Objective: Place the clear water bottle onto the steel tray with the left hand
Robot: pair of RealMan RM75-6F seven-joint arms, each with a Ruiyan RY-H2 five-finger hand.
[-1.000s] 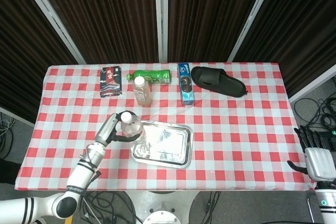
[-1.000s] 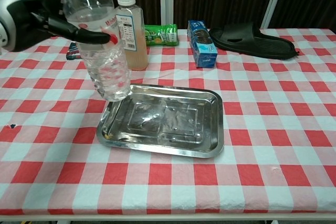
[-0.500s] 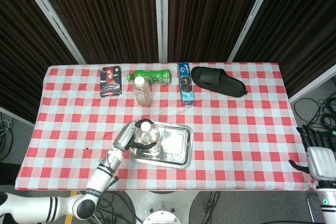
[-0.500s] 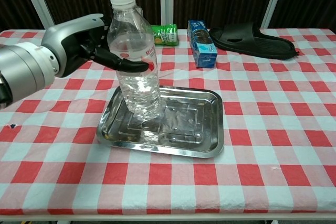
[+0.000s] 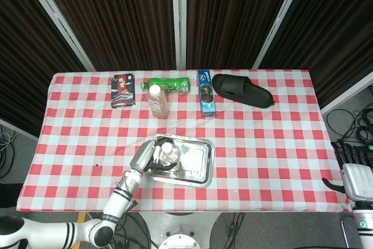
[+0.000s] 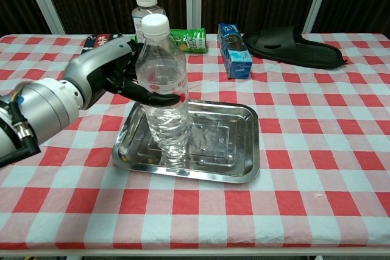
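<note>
Clear water bottle (image 6: 163,86): upright, white cap on top, its base down inside the steel tray (image 6: 237,159) toward the tray's left half; from the chest view the bottom looks to be touching or all but touching the tray floor, though I cannot tell for sure that its weight is resting there.
Left hand (image 6: 116,74): wrapped around the middle of the bottle from the robot's left side, with fingers (image 6: 159,97) curled across the front just below the label; in the head view the same hand (image 5: 144,157) reaches over the tray's left edge.
Right hand (image 5: 354,174): off the far right edge of the worktop (image 6: 317,156), well apart from everything, holding nothing; its fingers are straight and spread open.
Done so far: the bottle is over and within the tray rim, standing straight, so the carrying and lowering look essentially finished.
Left to do: by my judgement, confirm the base is seated flat, loosen the fingers, and draw the hand clear sideways without brushing the bottle.
Risk: a tall, light bottle on a smooth metal floor could tip or slide if a finger drags on release.
Other things: a tea-coloured bottle (image 5: 156,101) stands behind the tray, beyond the hand, not touching either.
</note>
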